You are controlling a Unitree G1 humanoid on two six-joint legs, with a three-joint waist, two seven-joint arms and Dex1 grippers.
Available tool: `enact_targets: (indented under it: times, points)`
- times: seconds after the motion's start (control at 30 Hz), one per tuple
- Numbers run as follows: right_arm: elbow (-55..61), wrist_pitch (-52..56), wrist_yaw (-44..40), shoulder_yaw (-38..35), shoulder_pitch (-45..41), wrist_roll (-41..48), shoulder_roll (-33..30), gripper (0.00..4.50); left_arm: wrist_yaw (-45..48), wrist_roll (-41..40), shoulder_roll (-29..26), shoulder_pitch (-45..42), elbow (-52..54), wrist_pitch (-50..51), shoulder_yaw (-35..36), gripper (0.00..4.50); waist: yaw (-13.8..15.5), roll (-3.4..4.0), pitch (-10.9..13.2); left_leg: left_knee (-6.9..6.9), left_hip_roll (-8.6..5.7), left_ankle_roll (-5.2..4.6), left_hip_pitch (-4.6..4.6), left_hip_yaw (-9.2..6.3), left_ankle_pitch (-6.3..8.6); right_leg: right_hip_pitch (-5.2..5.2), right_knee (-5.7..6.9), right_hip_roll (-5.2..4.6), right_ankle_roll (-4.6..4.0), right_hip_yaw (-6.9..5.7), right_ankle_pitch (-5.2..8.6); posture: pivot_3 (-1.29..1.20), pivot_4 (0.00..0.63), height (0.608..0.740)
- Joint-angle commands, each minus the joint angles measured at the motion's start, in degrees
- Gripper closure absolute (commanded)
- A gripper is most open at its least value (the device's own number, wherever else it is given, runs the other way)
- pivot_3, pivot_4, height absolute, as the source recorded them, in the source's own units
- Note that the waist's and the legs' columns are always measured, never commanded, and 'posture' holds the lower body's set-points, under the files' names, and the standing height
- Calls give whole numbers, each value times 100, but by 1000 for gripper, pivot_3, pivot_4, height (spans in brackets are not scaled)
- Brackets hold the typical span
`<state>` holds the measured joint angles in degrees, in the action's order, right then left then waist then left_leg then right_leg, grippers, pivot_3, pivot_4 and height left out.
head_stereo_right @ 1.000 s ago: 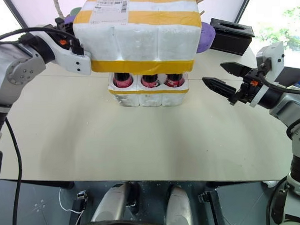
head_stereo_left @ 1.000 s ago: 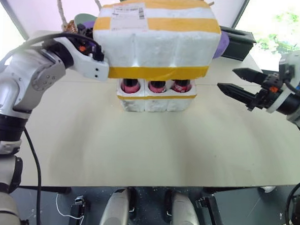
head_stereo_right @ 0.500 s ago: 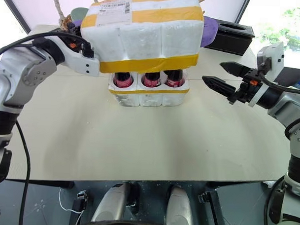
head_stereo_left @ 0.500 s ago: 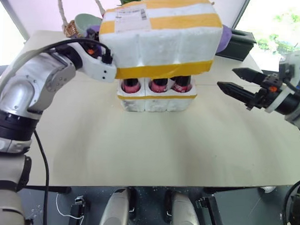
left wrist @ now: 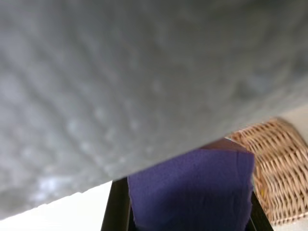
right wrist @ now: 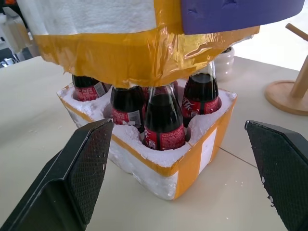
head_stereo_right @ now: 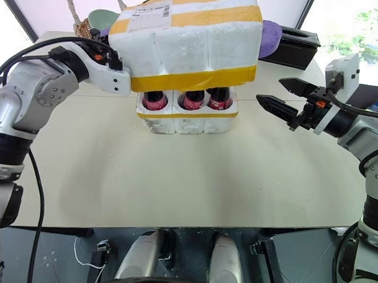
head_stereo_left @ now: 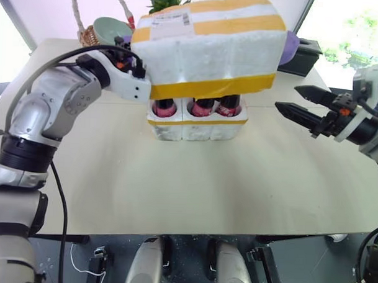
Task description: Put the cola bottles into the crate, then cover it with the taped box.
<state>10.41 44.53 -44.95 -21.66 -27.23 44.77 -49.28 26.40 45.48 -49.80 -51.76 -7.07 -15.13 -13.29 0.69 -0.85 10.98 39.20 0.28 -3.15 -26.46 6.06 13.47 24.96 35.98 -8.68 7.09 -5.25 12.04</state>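
Taped box hangs tilted over crate, left end lower, not yet seated on cola bottles. Left gripper clamped on box's left end. Right gripper spread wide, empty, beside box's raised right end. Box's long axis matches crate's; needs levelling, lowering straight down.

I stand at a big tan table. Bright windows shine behind the table. A wicker basket and a black bin sit at the table's far edge.
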Motion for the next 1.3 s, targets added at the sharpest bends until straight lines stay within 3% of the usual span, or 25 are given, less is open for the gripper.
enact_targets:
  times: [0.03,0.23,0.9,1.3]
  points:
    - [118,-97,-21,-238,-31,107,-38,0,319,-134,-293,-35,526,130,361,4133,2,0,0,0,0,0,0,0,0,1,0,0,0,0,0,0,150,736]
    - [74,-114,-96,-209,-69,86,-69,0,472,-113,-533,-170,604,225,500,4133,9,0,0,0,-1,-4,0,-1,2,-1,-1,0,0,0,0,0,150,736]
    - [163,-108,-6,-251,84,128,3,0,741,-598,184,-371,634,1369,651,4133,9,0,0,1,-2,7,-2,-1,-5,-2,0,2,1,0,0,0,150,736]
    - [83,-94,31,-194,-17,147,20,0,868,-804,51,-178,1217,1373,701,4133,14,0,0,1,-2,9,-1,-4,-6,-4,-1,2,1,0,1,0,150,736]
